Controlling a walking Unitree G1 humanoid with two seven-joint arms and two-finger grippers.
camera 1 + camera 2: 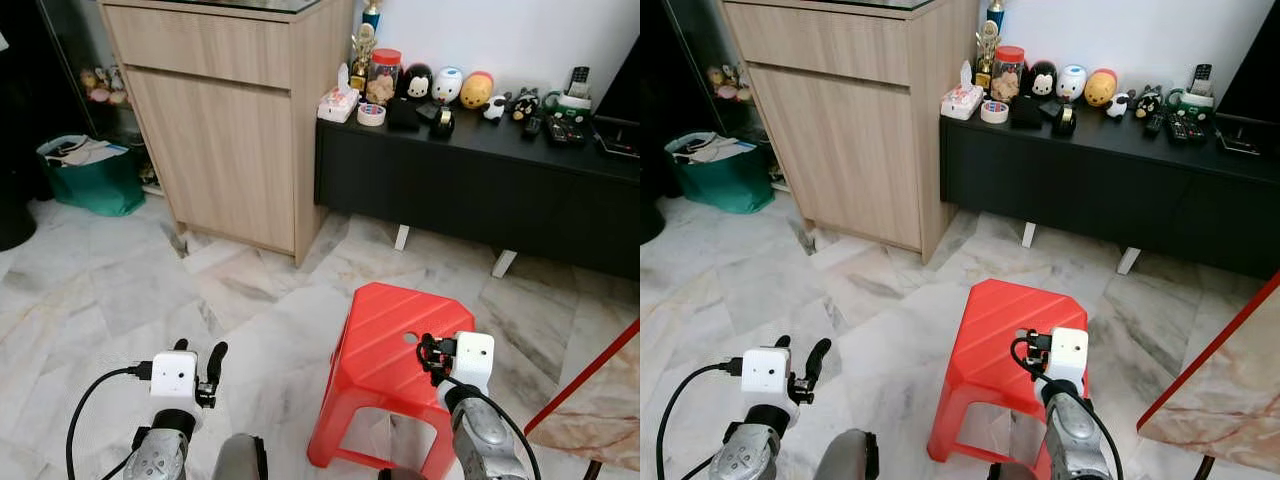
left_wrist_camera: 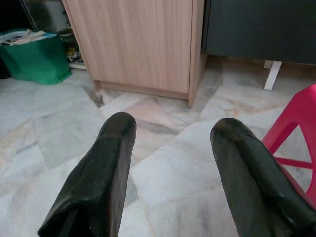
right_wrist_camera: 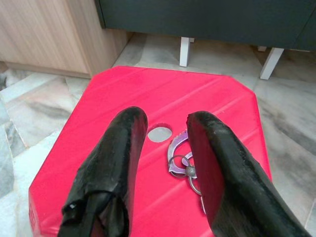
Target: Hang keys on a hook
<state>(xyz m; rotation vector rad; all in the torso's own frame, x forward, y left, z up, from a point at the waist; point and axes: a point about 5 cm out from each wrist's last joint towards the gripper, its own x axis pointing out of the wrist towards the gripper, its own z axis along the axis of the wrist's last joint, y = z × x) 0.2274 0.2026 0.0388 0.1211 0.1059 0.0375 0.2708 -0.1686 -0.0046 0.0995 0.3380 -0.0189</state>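
Note:
A bunch of keys on a purple carabiner (image 3: 178,154) lies flat on top of the red plastic stool (image 3: 148,98), beside the stool's small round hole. My right gripper (image 3: 168,121) hovers just above the stool (image 1: 385,330) with its fingers open. The keys sit under the gap, partly hidden behind one finger (image 3: 217,163). I cannot tell whether that finger touches them. My left gripper (image 1: 198,358) is low at the left over the marble floor, open and holding nothing (image 2: 170,128).
A light wooden cabinet (image 1: 230,120) stands ahead on the left. Beside it is a black low sideboard (image 1: 480,190) carrying toys and remotes. A green bag (image 1: 90,175) sits at far left. A red-edged marble tabletop (image 1: 600,400) juts in at right.

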